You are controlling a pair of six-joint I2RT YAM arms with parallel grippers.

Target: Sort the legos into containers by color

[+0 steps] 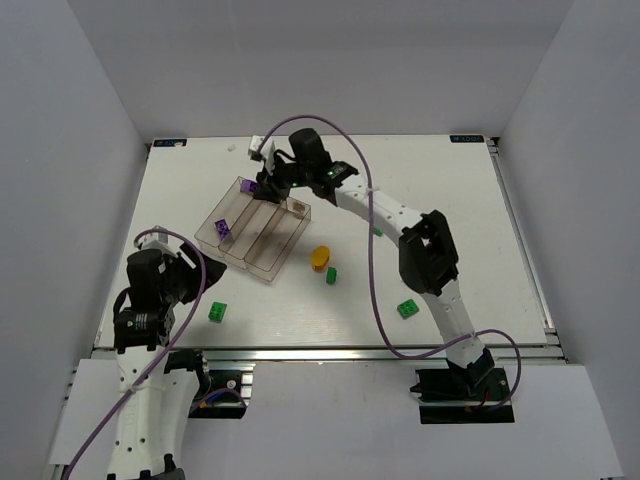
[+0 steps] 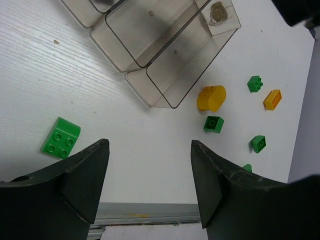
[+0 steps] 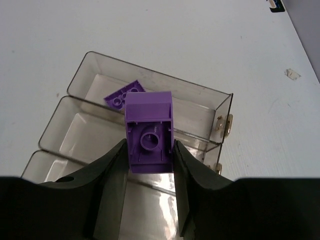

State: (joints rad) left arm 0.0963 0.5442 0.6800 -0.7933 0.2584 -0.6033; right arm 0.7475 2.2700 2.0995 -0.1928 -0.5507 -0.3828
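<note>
On table (image 1: 450, 220), left of centre, tray (image 1: 280, 240); in its leftmost compartment, a brick (image 1: 224, 228). Just right of tray, oval (image 1: 320, 258), another brick (image 1: 331, 275) before it. Nearer, a brick (image 1: 218, 312) leftward, a brick (image 1: 408, 309) rightward.

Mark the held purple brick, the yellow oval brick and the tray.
purple brick (image 3: 149, 135), right wrist view, hollow underside.
yellow oval brick (image 2: 211, 98), left wrist view, curved side.
tray (image 1: 273, 245), top external view, bare compartment floor.
</note>
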